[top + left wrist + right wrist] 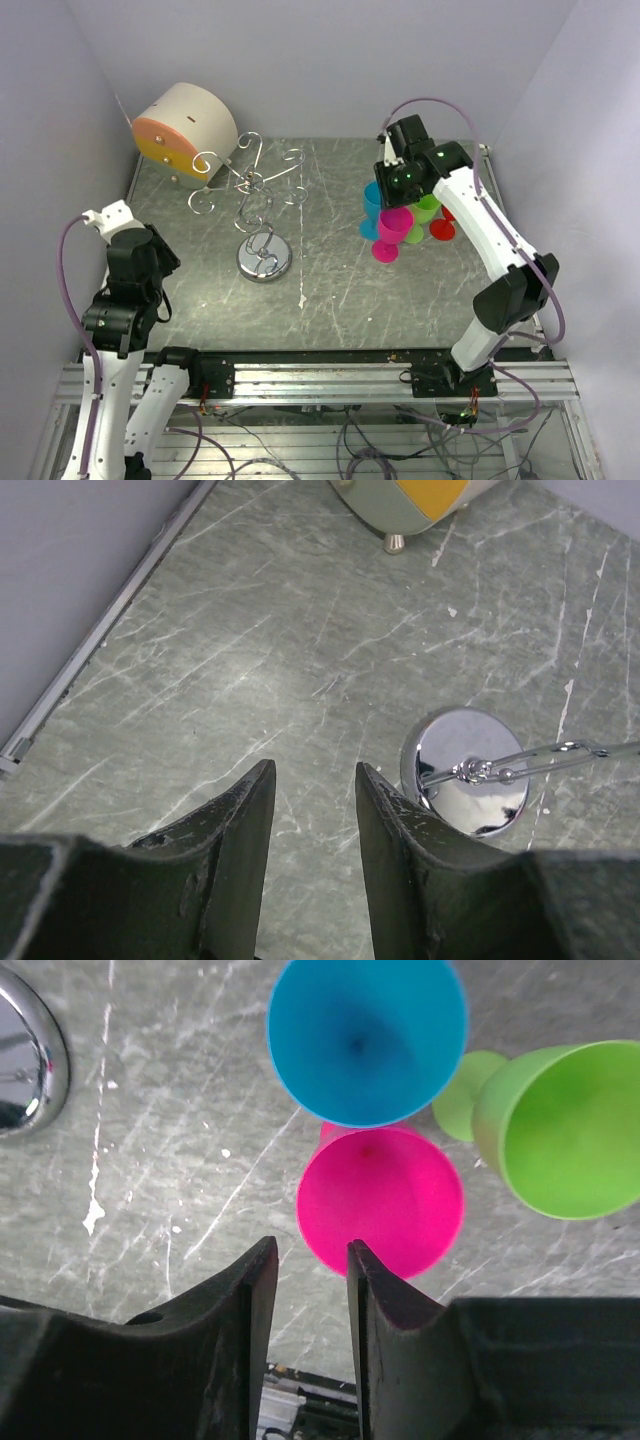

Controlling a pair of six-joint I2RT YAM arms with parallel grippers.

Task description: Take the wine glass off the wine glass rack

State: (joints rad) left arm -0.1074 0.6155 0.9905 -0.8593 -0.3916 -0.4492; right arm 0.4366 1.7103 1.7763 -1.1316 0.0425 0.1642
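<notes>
Nearest, left gripper (pixel 315 770) parted, empty, by the silver wire wine glass rack (pixel 252 187), hooks apparently bare. Farther, right gripper (pixel 312 1245) gapes empty above the pink plastic wine glass (pixel 380 1200) standing on the table (pixel 330 290); a clipped rim could topple it into its crowding blue plastic glass (pixel 365 1040). No writing legible

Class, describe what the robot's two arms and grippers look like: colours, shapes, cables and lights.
The left arm and right arm both mix white shells with black joint housings, and a mauve cable loops along each. Small green lights glow near the right wrist. The left gripper and right gripper have dark, tapered fingers.
</notes>
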